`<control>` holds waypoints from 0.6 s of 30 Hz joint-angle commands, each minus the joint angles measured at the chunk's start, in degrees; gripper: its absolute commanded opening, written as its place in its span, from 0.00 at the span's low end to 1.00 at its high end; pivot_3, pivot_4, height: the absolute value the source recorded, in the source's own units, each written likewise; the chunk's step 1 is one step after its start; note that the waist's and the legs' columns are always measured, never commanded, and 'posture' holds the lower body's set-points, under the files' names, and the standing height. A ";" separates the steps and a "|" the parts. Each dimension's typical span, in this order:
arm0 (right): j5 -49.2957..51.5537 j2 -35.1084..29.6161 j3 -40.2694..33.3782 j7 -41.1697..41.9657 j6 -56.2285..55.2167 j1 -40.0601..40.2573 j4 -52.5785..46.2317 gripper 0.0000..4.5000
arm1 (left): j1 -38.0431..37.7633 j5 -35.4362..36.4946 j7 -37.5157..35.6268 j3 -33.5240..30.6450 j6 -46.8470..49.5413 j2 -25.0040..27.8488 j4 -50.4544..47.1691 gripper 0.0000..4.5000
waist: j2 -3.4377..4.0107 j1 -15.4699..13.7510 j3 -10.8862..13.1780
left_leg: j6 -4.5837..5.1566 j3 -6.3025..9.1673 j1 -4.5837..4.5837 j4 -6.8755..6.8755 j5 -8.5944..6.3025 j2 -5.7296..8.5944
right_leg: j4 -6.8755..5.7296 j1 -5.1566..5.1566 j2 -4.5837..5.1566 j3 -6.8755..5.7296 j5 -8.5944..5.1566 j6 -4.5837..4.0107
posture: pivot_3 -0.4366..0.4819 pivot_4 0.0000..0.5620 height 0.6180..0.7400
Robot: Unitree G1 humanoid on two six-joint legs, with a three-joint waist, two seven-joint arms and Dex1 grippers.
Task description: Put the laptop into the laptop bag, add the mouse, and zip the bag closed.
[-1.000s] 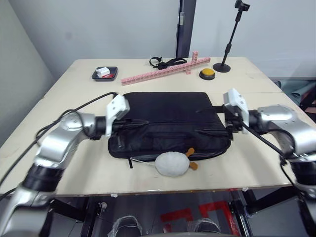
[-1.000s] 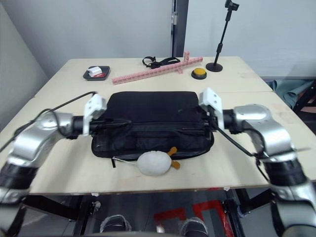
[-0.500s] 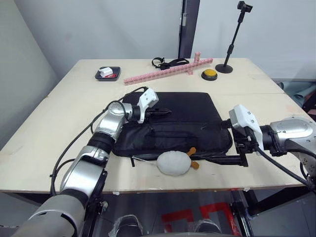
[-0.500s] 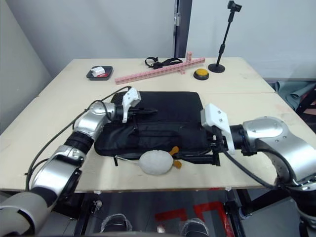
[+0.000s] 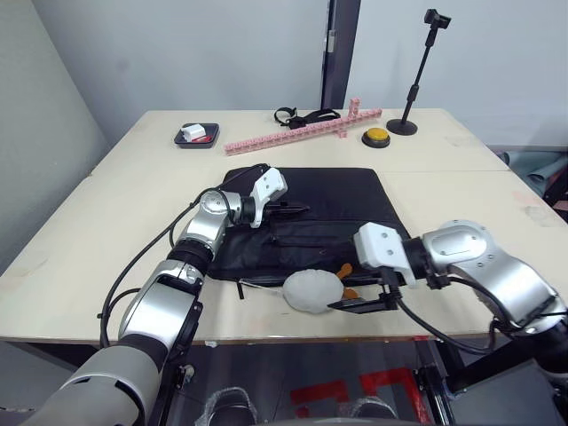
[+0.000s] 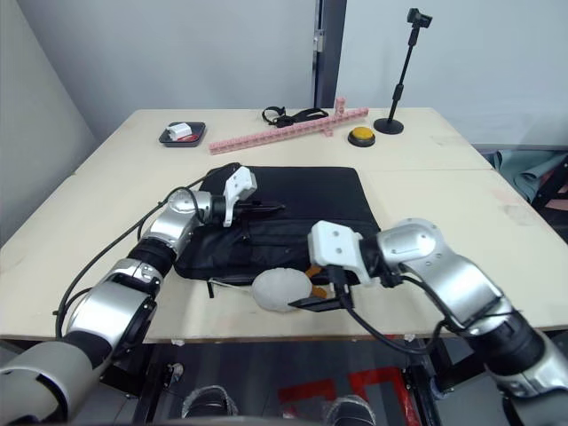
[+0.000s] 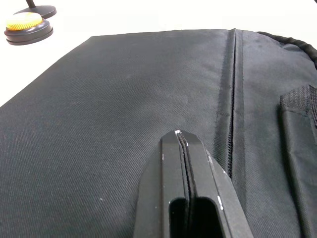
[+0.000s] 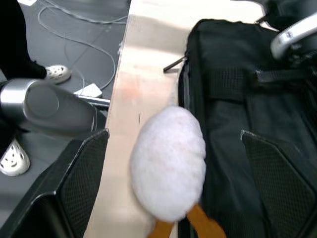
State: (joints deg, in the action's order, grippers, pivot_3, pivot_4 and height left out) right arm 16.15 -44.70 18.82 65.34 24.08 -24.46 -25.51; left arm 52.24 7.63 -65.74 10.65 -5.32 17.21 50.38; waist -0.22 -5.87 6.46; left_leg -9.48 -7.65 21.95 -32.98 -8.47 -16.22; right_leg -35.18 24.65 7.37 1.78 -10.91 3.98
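Note:
The black laptop bag (image 5: 324,204) lies flat in the middle of the table, its zipper seam (image 7: 232,89) running along the top panel. The laptop and the mouse are hidden or out of view. My left gripper (image 5: 297,210) is shut with nothing between its fingers (image 7: 168,163), low over the bag's top near its left end. At the bag's front edge my right gripper (image 8: 173,134) is open. Its wide-apart fingers (image 8: 84,173) straddle a plump white egg-shaped thing (image 5: 311,291) with orange parts, without touching it.
At the back stand a black tray (image 5: 193,134) with small items, a long pink block stick (image 5: 302,131), a black strap (image 5: 302,114), an orange button (image 5: 376,137) and a black stand (image 5: 413,89). The table's front edge (image 8: 116,129) runs just beside the egg-shaped thing.
My left gripper came off the bag's left end onto its top panel. My right gripper swung from the bag's right end round to the front, around the white egg-shaped thing. The camera shifted.

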 commanded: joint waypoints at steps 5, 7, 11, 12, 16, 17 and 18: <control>-7.62 4.56 5.98 1.05 -9.46 -2.03 7.34 0.99 | -4.23 -3.31 0.05 1.11 2.54 1.61 -0.56 0.00 | 0.01 0.33 -0.09 | -0.01 0.00 0.01 0.01 0.00 0.00 | 0.02 0.00 0.00 -0.01 0.00 0.00 | 0.48 0.27 1.00; -9.13 5.71 6.61 0.97 -12.19 -2.28 9.47 0.99 | -5.06 -3.48 -0.08 1.06 3.08 1.89 -1.54 0.00 | 0.01 0.47 -0.11 | -0.01 0.00 0.00 0.01 -0.01 0.00 | 0.00 0.00 0.00 -0.01 0.00 0.00 | 0.48 0.27 1.00; -12.04 6.59 7.27 1.41 -17.55 -2.27 12.92 0.99 | -6.31 -3.43 -0.21 0.97 4.23 2.17 -3.29 0.00 | 0.02 0.43 -0.17 | -0.02 0.01 0.00 0.01 -0.02 0.00 | 0.01 -0.01 0.00 -0.01 0.00 0.00 | 0.48 0.27 1.00; -12.89 6.63 7.32 1.44 -19.19 -2.17 13.88 0.99 | -6.52 -3.37 -0.22 0.87 4.54 2.26 -3.69 0.00 | 0.01 0.44 -0.18 | -0.02 0.00 0.00 0.01 -0.02 0.00 | 0.02 -0.01 0.00 -0.01 0.00 0.00 | 0.48 0.27 1.00; -14.48 6.76 7.43 1.92 -22.85 -1.67 15.68 0.99 | -7.01 -3.60 -0.18 0.88 4.89 2.64 -4.50 0.00 | 0.02 0.49 -0.18 | -0.02 0.01 -0.01 0.02 -0.02 0.00 | 0.03 -0.02 0.00 -0.01 0.00 0.00 | 0.48 0.27 1.00; -15.00 6.76 7.51 1.96 -24.56 -1.52 16.05 0.99 | -7.05 -3.57 -0.19 0.87 5.03 2.65 -4.64 0.00 | 0.02 0.52 -0.18 | -0.02 0.01 -0.01 0.01 -0.02 0.00 | 0.03 -0.01 0.00 -0.01 0.00 0.00 | 0.48 0.27 1.00; -15.46 6.78 7.56 2.00 -26.13 -1.37 16.47 0.99 | -7.06 -3.51 -0.17 0.83 5.19 2.63 -4.70 0.00 | 0.02 0.55 -0.18 | -0.02 0.01 -0.01 0.02 -0.02 0.00 | 0.03 -0.01 0.00 -0.01 0.00 0.00 | 0.48 0.27 1.00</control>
State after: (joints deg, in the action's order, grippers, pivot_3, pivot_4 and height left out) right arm 1.26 -38.04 26.60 67.04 0.91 -25.78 -8.92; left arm 47.75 7.01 -65.69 9.61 -2.67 18.97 43.19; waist -0.21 -5.32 6.28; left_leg -9.50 -7.65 21.94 -32.96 -8.50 -16.22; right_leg -35.15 24.63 7.36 1.77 -10.91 3.98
